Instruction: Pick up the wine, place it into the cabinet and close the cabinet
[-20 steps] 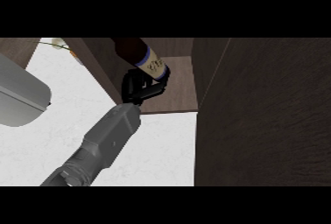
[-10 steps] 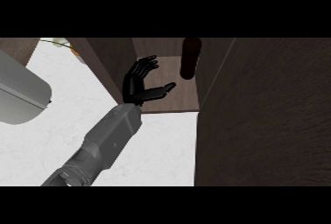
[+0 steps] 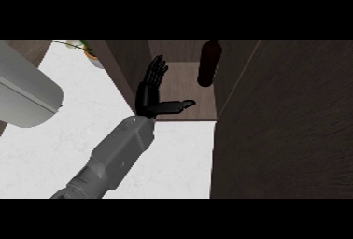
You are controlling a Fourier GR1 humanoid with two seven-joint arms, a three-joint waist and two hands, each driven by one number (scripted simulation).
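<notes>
While the wine bottle stands inside the open cabinet, the left hand is near its left, fingers straight and spread wide, holding nothing.

We find the light soft and even, with no single source we can name. The white counter is the brightest surface and shows no glare and no hard shadow. The grey forearm is gently shaded along its length. Inside the cabinet it is dim, and the wine stands there as a dark shape with only a faint reddish sheen. The dark wood panel at the right barely shows its grain. The black left hand reads almost as a silhouette
</notes>
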